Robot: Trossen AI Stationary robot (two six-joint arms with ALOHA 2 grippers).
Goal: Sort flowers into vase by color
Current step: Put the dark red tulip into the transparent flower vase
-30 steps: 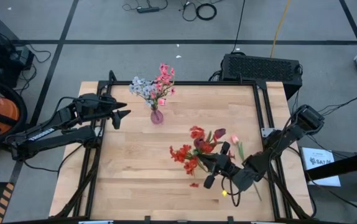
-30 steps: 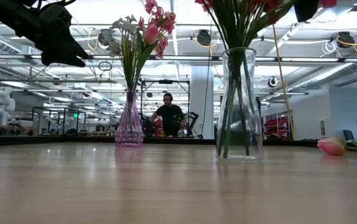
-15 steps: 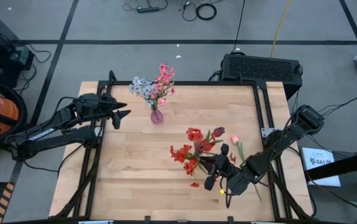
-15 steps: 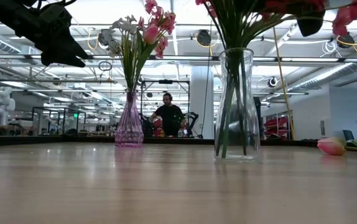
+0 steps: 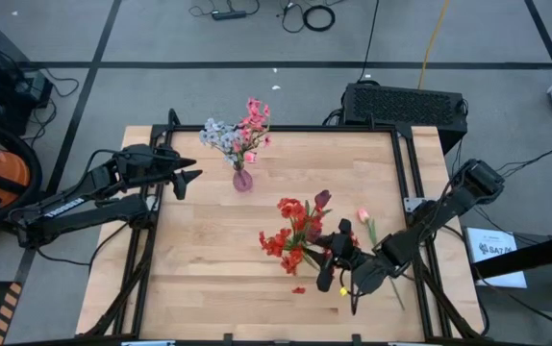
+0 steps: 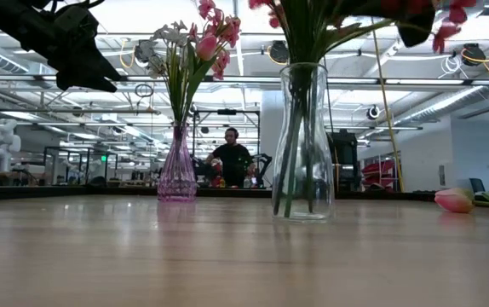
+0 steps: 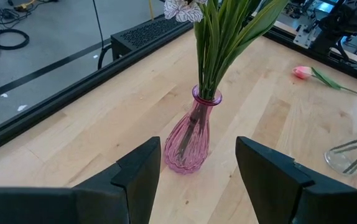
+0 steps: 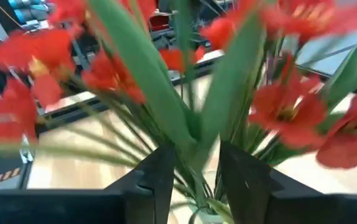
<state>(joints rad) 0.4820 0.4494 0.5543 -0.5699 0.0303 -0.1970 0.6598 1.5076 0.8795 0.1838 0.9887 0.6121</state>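
A clear glass vase (image 6: 302, 145) stands on the table's right half and holds red flowers (image 5: 290, 231) and a dark maroon tulip (image 5: 322, 199). My right gripper (image 5: 332, 255) is level beside the bunch, above the vase's mouth. It is open, with green stalks (image 8: 197, 134) between its fingers. A pink vase (image 5: 242, 179) at the far middle holds pink sprays and a pale blue-white sprig. A pink bud (image 5: 363, 215) lies on the table on its side, right of the clear vase. My left gripper (image 5: 191, 181) hangs open above the table, left of the pink vase. My right gripper has its fingers (image 8: 160, 177) on either side of the green stalks (image 8: 194, 146), coming level from the table's right. Whether the fingers touch the stalks, I cannot tell. The stalks stand upright in the clear vase.
A red petal (image 5: 298, 289) lies on the wood near the clear vase. The pink bud's long green stalk (image 5: 384, 264) runs toward the near right corner, under my right arm. Bare wood lies between the two vases and along the near left.
The clear vase has slid along the table toward its left edge, still upright. The heads of the red flowers and the maroon tulip have swung the same way. My right gripper has stayed beside the bunch.
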